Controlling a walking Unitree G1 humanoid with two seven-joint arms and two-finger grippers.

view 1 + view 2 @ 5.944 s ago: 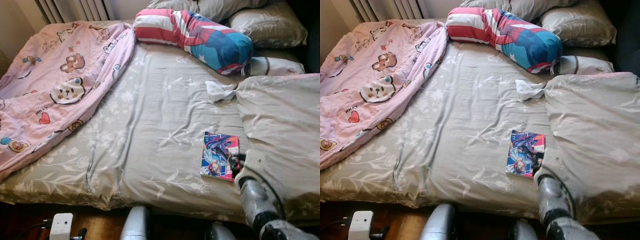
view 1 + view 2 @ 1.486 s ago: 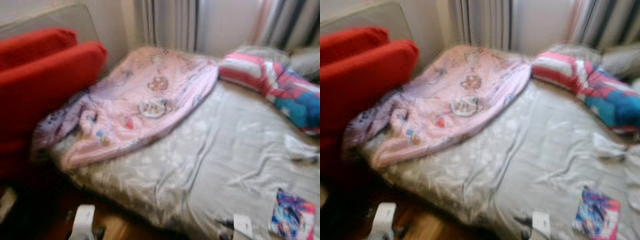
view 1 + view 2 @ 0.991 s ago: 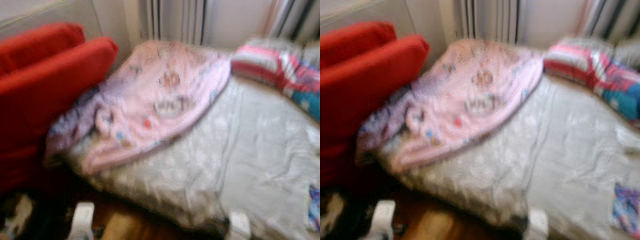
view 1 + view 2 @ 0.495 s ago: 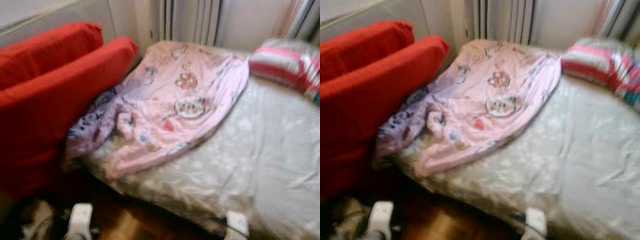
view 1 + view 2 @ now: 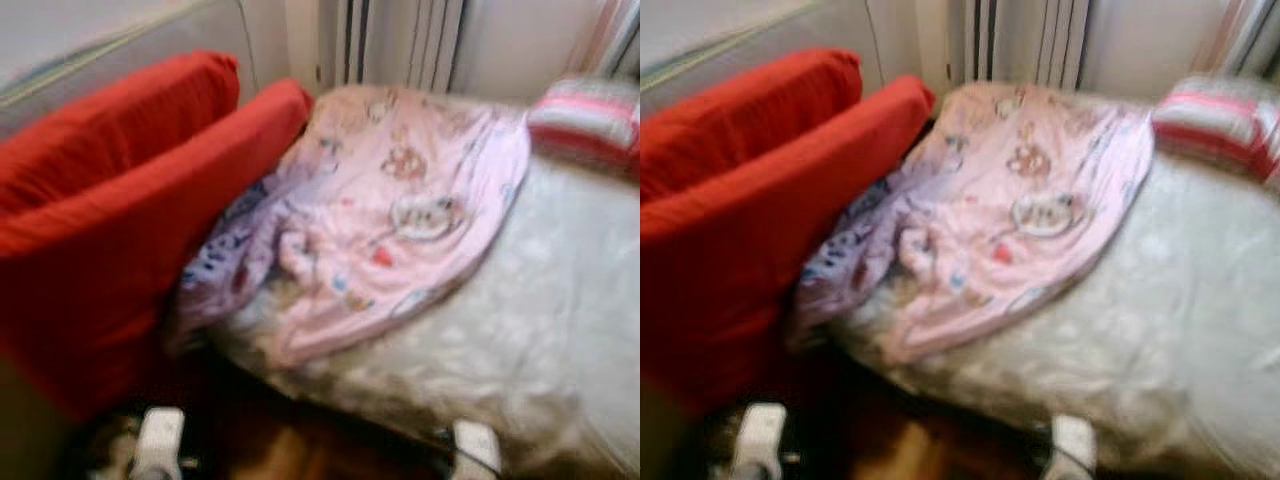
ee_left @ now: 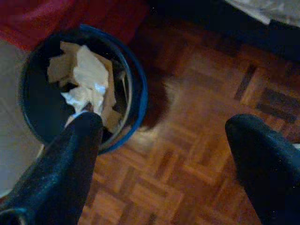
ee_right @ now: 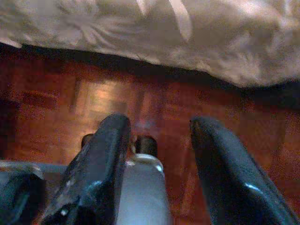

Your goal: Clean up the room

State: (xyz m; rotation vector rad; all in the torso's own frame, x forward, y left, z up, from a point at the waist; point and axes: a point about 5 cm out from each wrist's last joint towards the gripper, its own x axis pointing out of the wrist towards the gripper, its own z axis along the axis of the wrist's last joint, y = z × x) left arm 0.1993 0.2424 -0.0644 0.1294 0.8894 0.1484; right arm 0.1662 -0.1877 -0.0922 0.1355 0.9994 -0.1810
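Left eye view, blurred as the robot walks: a bed under a grey sheet runs off to the right; a pink blanket lies rumpled over its near-left corner, spilling toward two red cushions that stand against the bed's left side; a striped pillow sits at the far right edge; judged from this, the tidying is far from finished, since the blanket is neither folded nor spread and the bed is unmade. Right eye view: the same scene, with the blanket bunched at the corner, its purple underside turned up beside the cushions, and dark wooden floor below the bed's edge; nothing is being carried over the bed. Left wrist view: the left gripper hangs over parquet floor, its fingers spread wide with nothing between them; just beyond one fingertip stands a blue bin with crumpled white paper inside, so some rubbish seems already disposed of, though I cannot tell what else is in there. Right wrist view: the right gripper also hangs low, fingers apart and gripping nothing, pointing at the floor with the sheet's hem above; part of the robot's own body shows between the fingers. What remains, as I judge it, is the blanket and the general state of the bed.
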